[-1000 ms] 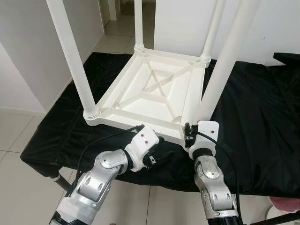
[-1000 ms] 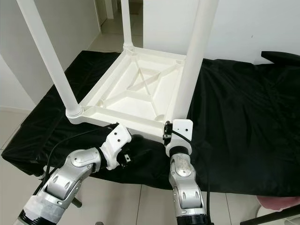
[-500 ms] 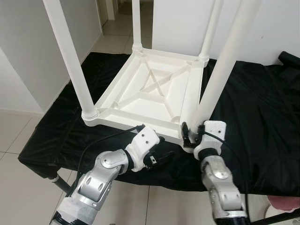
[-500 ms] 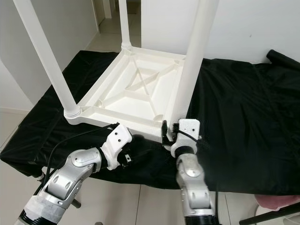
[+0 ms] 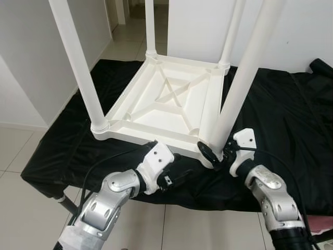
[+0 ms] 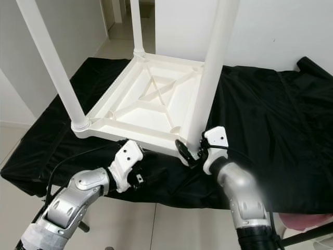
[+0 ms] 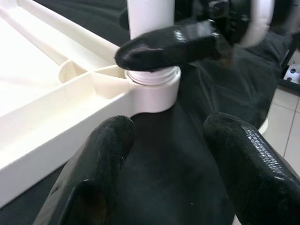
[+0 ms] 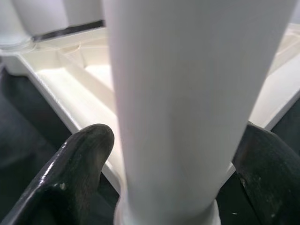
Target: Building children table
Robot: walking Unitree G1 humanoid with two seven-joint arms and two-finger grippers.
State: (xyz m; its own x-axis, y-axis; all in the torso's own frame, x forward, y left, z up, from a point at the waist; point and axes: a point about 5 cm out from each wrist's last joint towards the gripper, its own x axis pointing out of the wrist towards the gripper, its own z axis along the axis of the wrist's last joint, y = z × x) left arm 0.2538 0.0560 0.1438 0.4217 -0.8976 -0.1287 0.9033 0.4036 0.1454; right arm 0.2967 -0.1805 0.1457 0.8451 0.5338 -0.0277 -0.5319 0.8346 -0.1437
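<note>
Table (image 5: 171, 107) inverted on black cloth (image 5: 276, 114), likely light, stiff, slick plastic; right gripper (image 5: 212, 155) brackets near leg (image 5: 237, 91) at socket, left gripper (image 5: 174, 177) empty, spread.

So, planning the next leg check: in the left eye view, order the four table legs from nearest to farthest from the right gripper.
1. Near-right leg, between the right gripper fingers.
2. Near-left leg.
3. Far-right leg.
4. Far-left leg, opposite corner.
</note>
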